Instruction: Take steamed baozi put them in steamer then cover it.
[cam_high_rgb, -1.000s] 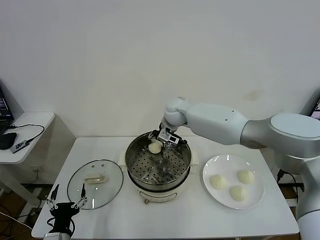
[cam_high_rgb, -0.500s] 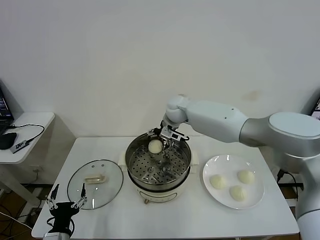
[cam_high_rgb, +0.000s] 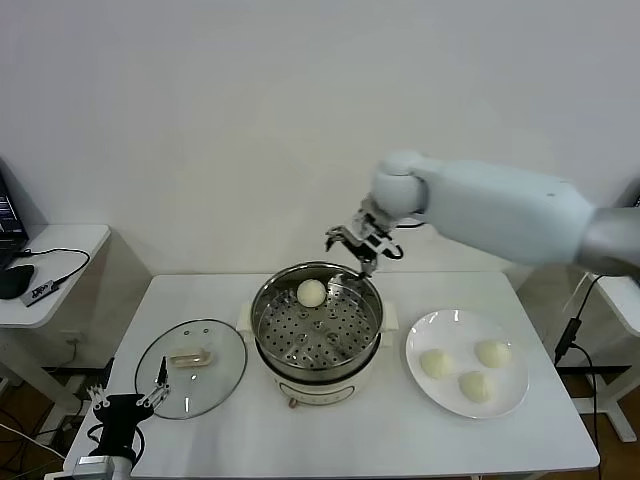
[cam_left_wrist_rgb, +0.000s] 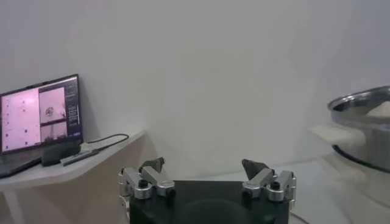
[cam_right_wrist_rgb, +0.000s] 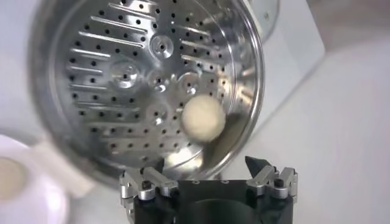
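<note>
The steel steamer (cam_high_rgb: 316, 338) stands mid-table on its white base. One baozi (cam_high_rgb: 312, 292) lies on the perforated tray near the far wall, also seen in the right wrist view as a baozi (cam_right_wrist_rgb: 203, 119) on the tray (cam_right_wrist_rgb: 122, 79). My right gripper (cam_high_rgb: 361, 244) hangs open and empty above the pot's far rim, clear of the bun; its own view shows the gripper (cam_right_wrist_rgb: 207, 165) with jaws wide apart. Three more baozi (cam_high_rgb: 474, 385) rest on the white plate (cam_high_rgb: 420, 335). The glass cover (cam_high_rgb: 190, 367) lies flat left of the pot. My left gripper (cam_high_rgb: 128, 390) waits open at the table's front left corner.
A low side table (cam_high_rgb: 60, 245) with a mouse and cable stands beyond the table's left edge; a laptop (cam_left_wrist_rgb: 39, 115) sits there. The white wall is close behind the pot. The left gripper (cam_left_wrist_rgb: 204, 164) faces the wall.
My right gripper opened and let the baozi go on the tray, then rose up and to the right, out of the pot. The left arm barely moved.
</note>
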